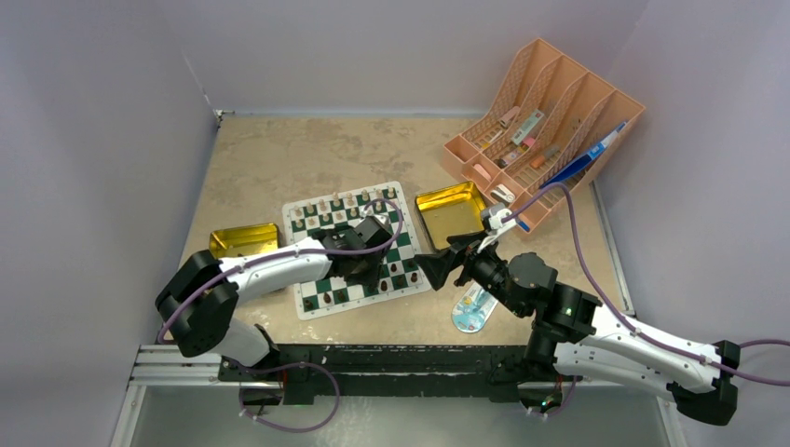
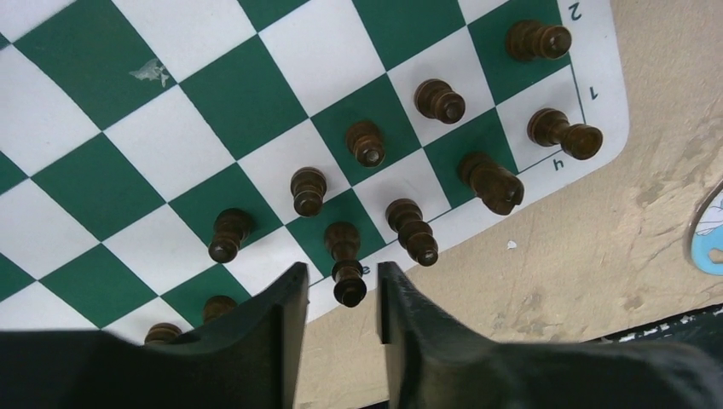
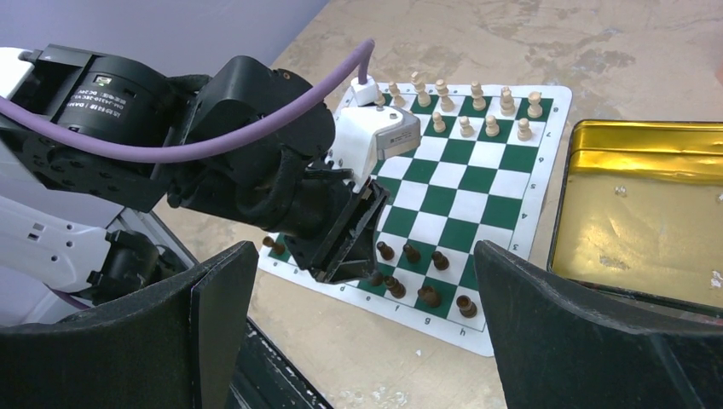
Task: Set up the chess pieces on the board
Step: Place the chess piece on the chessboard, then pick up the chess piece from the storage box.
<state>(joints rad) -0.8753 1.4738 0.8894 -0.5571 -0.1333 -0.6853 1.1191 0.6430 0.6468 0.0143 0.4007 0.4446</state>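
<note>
Two ranks of light pieces (image 3: pixel 466 126) lined up along the far edge of the board (image 3: pixel 439 200); dark pieces (image 2: pixel 439 100) upright on the two near ranks. Fourth along from the corner marked h, on the nearest rank, one dark piece (image 2: pixel 345 264) standing between the left fingers (image 2: pixel 273 332). Parted there, with a sliver of gap on each side of the piece's head: flanking it, not pinching it. Spread wide on the other side, the right fingers (image 3: pixel 213 324), grasping nothing, hovering over the surface (image 3: pixel 384 366) just beside the board's right edge and near the gold tin (image 3: pixel 648 213).

Probably light, hard and stiff: turned wood by the look, smooth and rounded, so apt to squirt out of a skewed pinch. Tall on a narrow base, hence easy to topple with one brush from a finger, and close enough to its neighbours to knock them in turn. Best taken at the neck, just under the head, from straight above, with the fingers lined up in the gaps between pieces. Little fear of crushing; far more of tipping. Underneath, a thin mat likely to slide or ripple if dragged on, so better to lift any piece clear before carrying it. For backing off here, straight up looks wisest, with no sideways swing.
</note>
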